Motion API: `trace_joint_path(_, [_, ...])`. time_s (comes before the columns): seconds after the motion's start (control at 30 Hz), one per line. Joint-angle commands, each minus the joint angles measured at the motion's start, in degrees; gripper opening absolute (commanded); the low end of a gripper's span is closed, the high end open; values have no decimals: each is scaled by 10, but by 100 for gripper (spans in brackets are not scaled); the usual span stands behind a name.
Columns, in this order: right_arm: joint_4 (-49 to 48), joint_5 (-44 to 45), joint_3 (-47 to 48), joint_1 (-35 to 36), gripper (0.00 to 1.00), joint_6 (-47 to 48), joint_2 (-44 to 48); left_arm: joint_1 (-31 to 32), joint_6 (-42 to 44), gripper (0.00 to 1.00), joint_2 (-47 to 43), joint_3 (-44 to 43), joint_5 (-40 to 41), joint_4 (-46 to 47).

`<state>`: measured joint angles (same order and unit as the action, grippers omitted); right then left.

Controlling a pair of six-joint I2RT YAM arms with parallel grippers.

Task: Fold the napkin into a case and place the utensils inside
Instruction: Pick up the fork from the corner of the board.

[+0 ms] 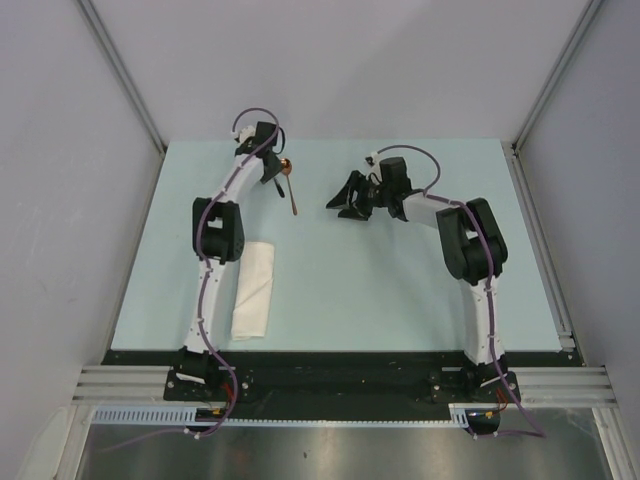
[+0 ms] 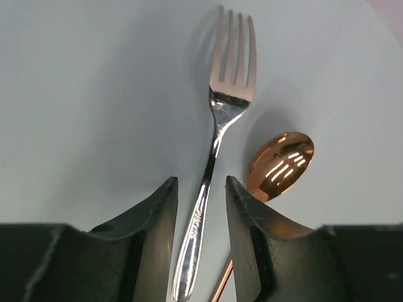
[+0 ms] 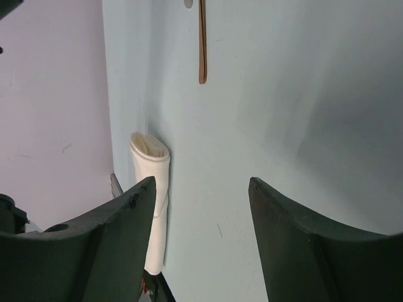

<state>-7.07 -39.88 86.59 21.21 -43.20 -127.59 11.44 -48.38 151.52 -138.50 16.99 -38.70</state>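
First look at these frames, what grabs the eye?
The left hand straddling the handle of the silver fork at the far left of the table, jaws apart, the copper-bowled spoon just beside. Nearer on that side, the cream case lies folded; the right hand hangs open mid-table.

White arms (image 1: 484,320), black joints (image 1: 218,230), purple cables (image 1: 257,112), black fingers (image 2: 157,214).

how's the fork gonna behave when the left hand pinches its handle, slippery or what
The fork looks like polished metal: probably stiff, and likely slippery in a pinch. Its slim handle lies flat on the table, so it may skid or twist if nudged. The left hand straddles the handle well behind the tines, so the head might droop when lifted.
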Motion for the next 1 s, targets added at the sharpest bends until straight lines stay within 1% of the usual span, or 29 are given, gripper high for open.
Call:
trace_joint_path(0.0, [-58, -17, -29, -13, 65, -7, 76, 21, 114, 44, 16, -47, 28, -48])
trace_joint_path(0.03, [-67, -19, -43, -14, 65, -7, 81, 24, 123, 44, 19, -61, 42, -69])
trace_joint_path(0.13, [-81, -24, -72, -21, 65, -10, 105, 28, 145, 46, 11, -49, 45, -68])
trace_joint_path(0.23, [-94, -27, -95, -28, 65, -11, 132, 34, 182, 46, 12, -54, 64, -85])
trace_joint_path(0.27, [-99, -28, -112, -29, 65, -12, 139, 37, 208, 46, 13, -53, 76, -87])
trace_joint_path(0.37, [-117, -34, -143, -39, 64, -16, 166, 46, 239, 44, 16, -54, 101, -101])
trace_joint_path(0.47, [-141, -42, -170, -47, 64, -26, 188, 61, 251, 43, 12, -51, 120, -108])
trace_joint_path(0.53, [-145, -42, -180, -50, 64, -26, 203, 65, 250, 41, 20, -59, 113, -112])
trace_joint_path(0.57, [-148, -42, -185, -53, 64, -26, 206, 68, 248, 38, 27, -63, 116, -117])
trace_joint_path(0.63, [-151, -44, -194, -56, 64, -26, 216, 68, 242, 35, 31, -51, 89, -117])
trace_joint_path(0.67, [-152, -44, -197, -57, 64, -27, 219, 61, 220, 26, 38, -62, 81, -129])
trace_joint_path(0.7, [-154, -45, -202, -60, 64, -28, 222, 55, 213, 20, 33, -56, 62, -139])
trace_joint_path(0.73, [-156, -48, -205, -61, 64, -29, 222, 52, 202, 16, 19, -5, 46, -122])
trace_joint_path(0.77, [-157, -49, -208, -63, 64, -31, 228, 46, 198, 13, 4, 28, 35, -110])
trace_joint_path(0.8, [-159, -50, -215, -64, 64, -32, 231, 45, 197, 12, -29, 63, 21, -68])
trace_joint_path(0.83, [-159, -49, -216, -65, 64, -32, 234, 44, 192, 11, -40, 109, 12, -55])
trace_joint_path(0.9, [-153, -46, -222, -67, 64, -29, 242, 45, 188, 1, -56, 131, -6, -38])
trace_joint_path(0.97, [-146, -42, -223, -64, 64, -23, 246, 54, 187, 0, -61, 138, -33, -48])
